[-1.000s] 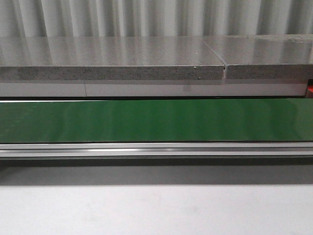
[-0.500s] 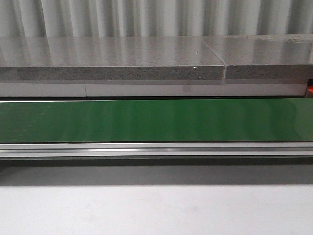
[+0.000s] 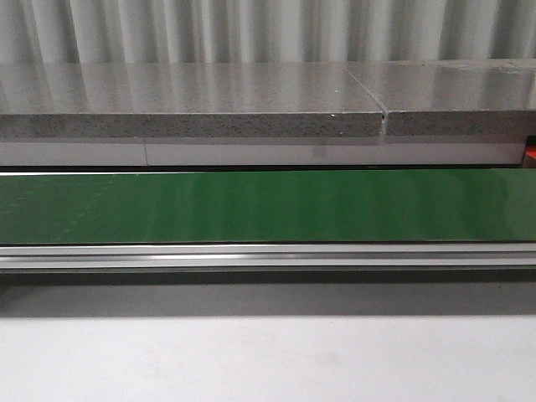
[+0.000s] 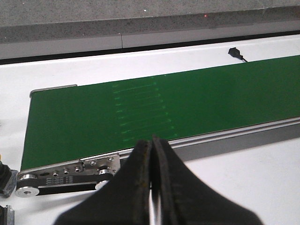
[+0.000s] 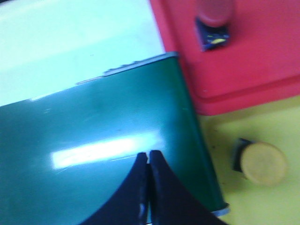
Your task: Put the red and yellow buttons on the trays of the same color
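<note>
Hovering over the white table in front of the green conveyor belt (image 4: 164, 108), the left gripper (image 4: 152, 154) has its fingers pressed together, nothing between them. Right gripper (image 5: 149, 166) likewise clenched and empty, above the belt's end (image 5: 108, 140). Just past that end sit the red tray (image 5: 253, 61) and the yellow tray (image 5: 262, 206), touching each other. Red button (image 5: 214, 14) rests on the red tray, yellow button (image 5: 262, 163) on the yellow tray. Front view shows only the belt (image 3: 268, 205), its metal rail (image 3: 268, 255) and a grey stone counter (image 3: 193, 100) behind.
</note>
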### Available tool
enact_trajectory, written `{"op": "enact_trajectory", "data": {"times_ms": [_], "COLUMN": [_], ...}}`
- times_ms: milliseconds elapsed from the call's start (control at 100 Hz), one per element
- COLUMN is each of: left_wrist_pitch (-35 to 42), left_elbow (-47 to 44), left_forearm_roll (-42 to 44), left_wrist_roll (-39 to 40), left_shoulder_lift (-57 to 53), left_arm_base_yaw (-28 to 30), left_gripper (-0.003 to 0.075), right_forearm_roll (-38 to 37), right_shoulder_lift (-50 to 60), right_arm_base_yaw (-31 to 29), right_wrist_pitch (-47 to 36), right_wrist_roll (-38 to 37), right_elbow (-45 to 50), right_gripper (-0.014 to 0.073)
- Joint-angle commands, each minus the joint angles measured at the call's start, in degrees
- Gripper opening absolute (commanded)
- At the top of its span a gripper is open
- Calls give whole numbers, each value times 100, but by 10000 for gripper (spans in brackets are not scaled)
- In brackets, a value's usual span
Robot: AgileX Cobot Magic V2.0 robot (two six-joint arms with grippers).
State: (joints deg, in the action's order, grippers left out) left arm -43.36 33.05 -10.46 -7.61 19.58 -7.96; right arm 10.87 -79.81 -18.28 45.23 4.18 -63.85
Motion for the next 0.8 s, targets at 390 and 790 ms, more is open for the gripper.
{"op": "enact_trajectory", "data": {"times_ms": [390,790], "left_wrist_pitch": [382,382], "left_elbow": [145,145], "left_forearm_roll": [-84,-88], "left_wrist_roll": [-15,-15], "left_shoulder_lift": [41,41], "left_arm_base_yaw": [-56,-56], "left_gripper": [-20,-20], "right_forearm_roll": [-111,-105], "right_shoulder_lift": [1317,3873], "right_arm_base_yaw": [2200,2625], "right_wrist_pitch": [-936,-1414], "right_wrist_roll": [906,906], "right_elbow": [876,2723], "right_gripper": [-66,-66]}}
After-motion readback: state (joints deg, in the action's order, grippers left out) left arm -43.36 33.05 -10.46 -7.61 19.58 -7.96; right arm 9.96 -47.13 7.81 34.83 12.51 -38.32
